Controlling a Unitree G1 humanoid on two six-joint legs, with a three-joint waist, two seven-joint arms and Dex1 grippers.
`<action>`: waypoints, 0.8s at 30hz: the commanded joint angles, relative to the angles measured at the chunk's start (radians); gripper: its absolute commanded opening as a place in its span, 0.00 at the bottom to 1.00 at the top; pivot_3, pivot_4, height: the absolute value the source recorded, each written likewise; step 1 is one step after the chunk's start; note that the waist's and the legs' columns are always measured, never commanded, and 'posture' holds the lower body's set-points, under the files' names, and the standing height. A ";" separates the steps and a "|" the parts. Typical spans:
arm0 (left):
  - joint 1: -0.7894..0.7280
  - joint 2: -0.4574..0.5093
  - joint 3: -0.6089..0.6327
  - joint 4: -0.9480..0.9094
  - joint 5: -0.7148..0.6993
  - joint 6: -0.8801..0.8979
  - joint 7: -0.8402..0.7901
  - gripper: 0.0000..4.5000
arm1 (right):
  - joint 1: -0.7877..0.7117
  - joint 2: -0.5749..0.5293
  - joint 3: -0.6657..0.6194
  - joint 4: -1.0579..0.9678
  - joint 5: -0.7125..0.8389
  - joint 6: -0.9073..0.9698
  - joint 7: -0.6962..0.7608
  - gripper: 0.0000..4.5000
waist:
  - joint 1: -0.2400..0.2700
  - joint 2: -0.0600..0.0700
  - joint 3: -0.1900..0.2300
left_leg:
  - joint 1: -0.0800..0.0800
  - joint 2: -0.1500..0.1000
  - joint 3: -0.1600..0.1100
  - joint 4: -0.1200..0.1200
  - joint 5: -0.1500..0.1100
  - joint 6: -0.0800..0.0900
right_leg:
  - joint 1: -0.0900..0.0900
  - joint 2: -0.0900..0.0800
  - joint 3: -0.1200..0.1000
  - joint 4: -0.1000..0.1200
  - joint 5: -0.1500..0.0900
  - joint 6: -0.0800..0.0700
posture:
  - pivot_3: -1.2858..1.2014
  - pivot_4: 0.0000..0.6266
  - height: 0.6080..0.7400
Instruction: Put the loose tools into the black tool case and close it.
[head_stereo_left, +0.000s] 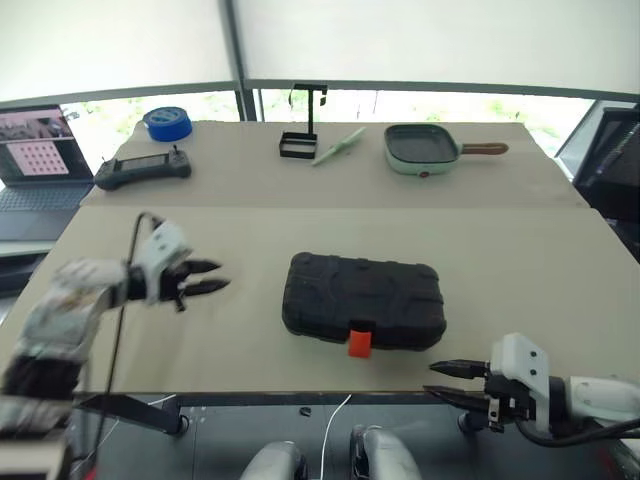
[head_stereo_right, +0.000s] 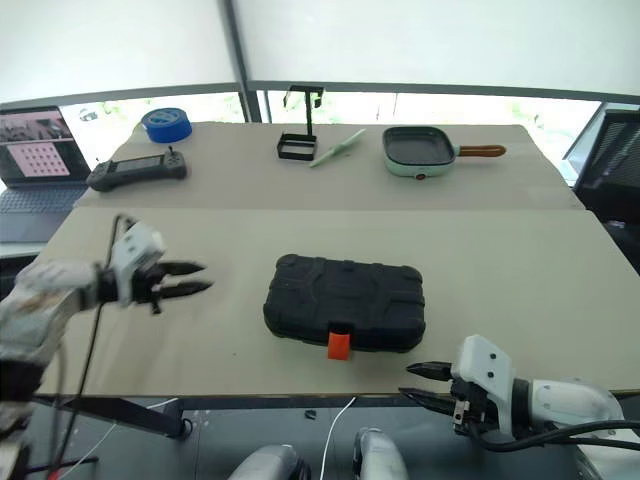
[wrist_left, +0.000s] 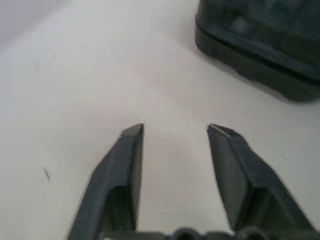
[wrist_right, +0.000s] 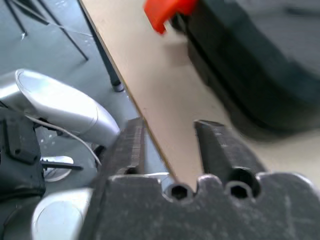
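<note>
Black case: black tool case (head_stereo_left: 363, 302), a ribbed hard-plastic clamshell with rounded corners, lies shut and flat on the table (head_stereo_left: 520, 270), between the two grippers and apart from both.
Latch: orange latch (head_stereo_left: 359, 342), a small bright tab, sticks out of the case's front edge, on the side facing the right gripper.
Hidden: with the lid down, nothing inside the case can be seen; no loose tool lies on the table around it.
Left gripper: left gripper (head_stereo_left: 205, 277) hovers over bare tabletop with its tips aimed at the case's short end; its two black wedge-shaped fingers (wrist_left: 127, 150) stand apart with nothing between them.
Right gripper: right gripper (head_stereo_left: 452, 382) sits at the table's near edge, beyond the case's front corner, tips toward the latch; its fingers (wrist_right: 131, 145) are parted and empty.
Cut off: in the left wrist view just one corner of the case shows, blurred; in the right wrist view the case is soft and dark.
Table surface: matte beige, in two sections with a seam across.
Far side, well beyond both grippers: blue tape roll (head_stereo_left: 167, 123), black handheld controller (head_stereo_left: 143, 169), black wire stand (head_stereo_left: 300, 130), pale green utensil (head_stereo_left: 340, 145), green square pan (head_stereo_left: 424, 148) with a wooden handle.
Beyond the left gripper, off the table: laptop (head_stereo_left: 38, 150), cut by the picture's edge.
</note>
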 joint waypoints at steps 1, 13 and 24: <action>-0.212 -0.132 -0.114 0.276 0.156 -0.245 0.002 0.10 | -0.089 -0.005 0.086 0.046 -0.083 -0.017 0.011 0.06 | -0.001 -0.001 0.000 | -0.001 0.000 0.000 0.002 0.000 0.000 | -0.001 -0.002 -0.001 0.000 0.000 0.000 | 0.52 0.24 1.00; -0.262 -0.244 -0.232 0.412 0.248 -0.548 -0.269 0.01 | -0.392 0.068 0.164 0.253 -0.225 0.023 -0.080 0.00 | -0.038 -0.003 0.002 | -0.012 0.001 -0.003 0.011 -0.001 0.001 | -0.006 -0.007 -0.010 -0.002 0.002 0.000 | 0.52 0.24 1.00; -0.259 -0.172 -0.125 0.125 0.113 -0.294 -0.361 0.01 | -0.384 0.019 0.045 0.273 -0.168 0.040 -0.011 0.00 | -0.019 -0.002 0.002 | -0.019 0.001 -0.005 0.014 0.000 0.001 | -0.011 -0.006 -0.012 0.000 0.002 0.000 | 0.52 0.24 1.00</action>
